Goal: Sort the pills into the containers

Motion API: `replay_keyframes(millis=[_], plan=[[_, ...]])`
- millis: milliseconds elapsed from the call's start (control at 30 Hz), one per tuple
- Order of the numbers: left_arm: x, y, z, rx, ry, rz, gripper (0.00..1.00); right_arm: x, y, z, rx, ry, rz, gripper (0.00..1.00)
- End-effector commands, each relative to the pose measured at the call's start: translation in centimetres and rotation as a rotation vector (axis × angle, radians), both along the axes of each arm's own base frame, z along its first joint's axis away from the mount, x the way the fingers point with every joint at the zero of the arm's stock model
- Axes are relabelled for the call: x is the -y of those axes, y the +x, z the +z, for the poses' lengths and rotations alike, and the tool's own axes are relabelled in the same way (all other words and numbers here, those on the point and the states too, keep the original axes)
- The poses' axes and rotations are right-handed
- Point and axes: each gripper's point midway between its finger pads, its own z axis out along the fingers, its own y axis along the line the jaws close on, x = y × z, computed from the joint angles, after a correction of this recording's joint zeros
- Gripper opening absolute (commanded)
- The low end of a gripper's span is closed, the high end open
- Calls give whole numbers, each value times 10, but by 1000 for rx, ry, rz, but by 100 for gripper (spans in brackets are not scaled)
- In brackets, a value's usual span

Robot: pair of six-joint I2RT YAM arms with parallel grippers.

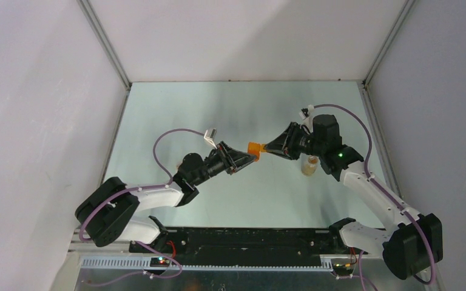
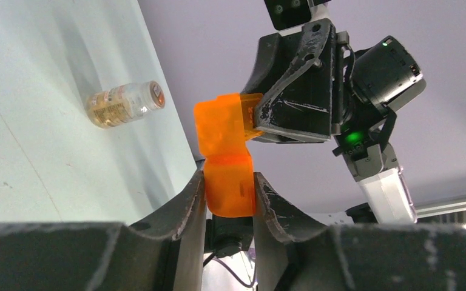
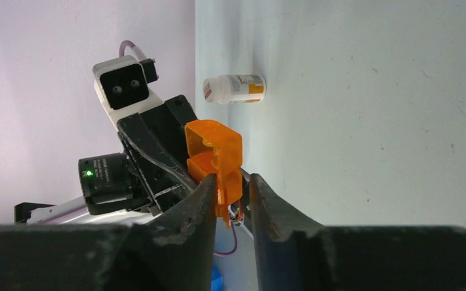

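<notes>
We see the orange box (image 1: 255,147) held above the table's (image 1: 218,109) middle, the left gripper (image 2: 229,180) clenched on its body and the right gripper (image 3: 227,185) apparently opening around its lid. A bottle (image 1: 309,165) sits right, beside the right arm.

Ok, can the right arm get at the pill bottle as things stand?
Probably not yet: the right gripper is just opening around the orange box, which the left gripper holds. The bottle sits close beside that arm on bare table, so after letting go the way looks free.
</notes>
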Motion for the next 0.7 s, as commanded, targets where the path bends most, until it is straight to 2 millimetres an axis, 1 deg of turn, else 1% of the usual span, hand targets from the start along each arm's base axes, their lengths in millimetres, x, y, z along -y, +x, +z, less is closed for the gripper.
replay_keyframes(millis=[0, 33, 67, 100, 133, 167, 233, 300, 367, 400, 433, 467, 567, 600, 667], plan=[[0, 2, 27, 33, -78, 2, 0, -1, -4, 27, 105, 12, 28, 42], [0, 2, 27, 21, -86, 3, 0, 1, -5, 27, 117, 10, 23, 55], [-1, 1, 28, 20, -95, 2, 0, 3, -5, 35, 157, 20, 16, 59], [-1, 1, 32, 13, -114, 2, 0, 4, -6, 37, 167, 23, 10, 65], [-2, 1, 31, 7, -121, 4, 0, 6, -7, 43, 192, 30, 2, 67], [-4, 1, 36, 4, -146, 9, 0, 8, -8, 47, 204, 37, -6, 68], [-6, 1, 40, -5, -171, 15, 0, 13, -7, 51, 210, 42, -34, 69], [-7, 0, 43, -8, -185, 14, 0, 18, -7, 55, 218, 57, -68, 68], [-7, 1, 45, -9, -192, 15, 0, 25, -6, 55, 210, 57, -118, 63], [-7, 1, 46, -9, -196, 15, 0, 29, -2, 53, 209, 48, -150, 58], [-8, 0, 47, -8, -199, 16, 0, 33, -4, 50, 194, 40, -169, 55], [-8, 1, 48, -10, -203, 17, 0, 37, -1, 48, 191, 27, -199, 48], [-10, 0, 54, 2, -219, 19, 0, 44, -1, 42, 172, 1, -233, 39], [-11, 0, 56, 7, -223, 20, 0, 45, -1, 42, 170, -2, -235, 33], [-11, -1, 59, 12, -227, 20, 0, 43, 1, 39, 161, -4, -229, 29]])
